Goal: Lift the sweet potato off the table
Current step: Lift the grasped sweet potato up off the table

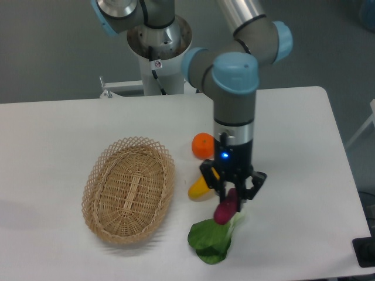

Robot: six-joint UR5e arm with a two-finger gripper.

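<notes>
The lift is best carried straight up, with the grip kept firm so that the smooth tuber is not let slip. The sweet potato (225, 211) is held clear of the table (304, 152), hanging above the stalk end of the leafy green (212, 237). The tool (232, 198) is closed on its upper end, the fingers only narrowly parted. The yellow vegetable (199, 187) lies just beside, partly hidden.

A dull grey-green floor (53, 52) lies behind, evenly lit, with possibly a white chair (366, 129) at right.
</notes>
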